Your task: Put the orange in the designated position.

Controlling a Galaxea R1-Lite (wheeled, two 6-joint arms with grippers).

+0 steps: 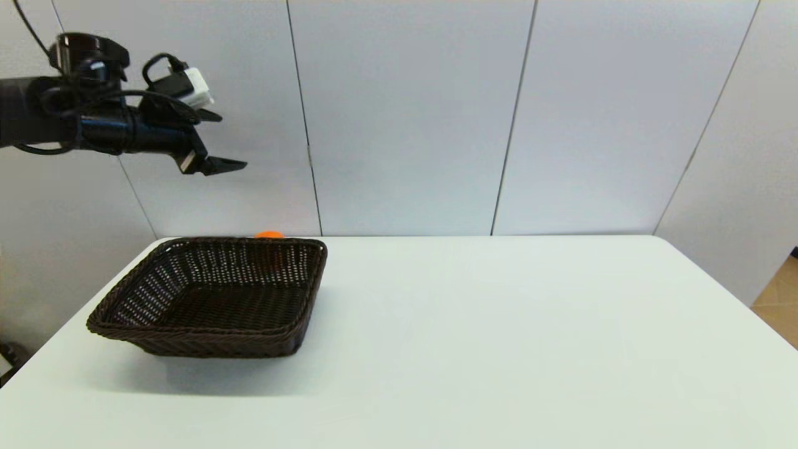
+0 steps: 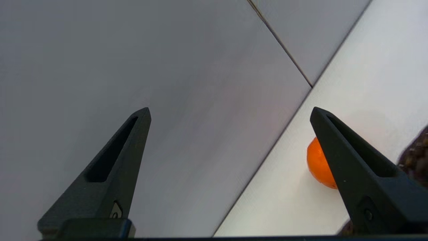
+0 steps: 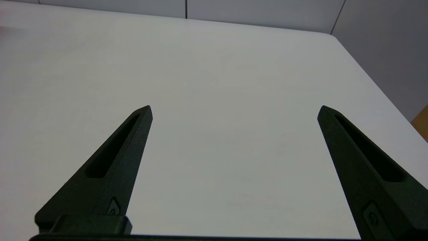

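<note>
ORANGE: the orange on the surface, just behind the basket far rim | LEFT: left claw wide, empty, high above; orange lies below and slightly right | RIGHT: right claw wide, empty, farther off.

Illumination is bright, even and diffuse. The basket casts a soft shadow on the table toward the camera. The basket edge appears blurred.

walls: grey panels | table: white | floor: possibly wood
</note>
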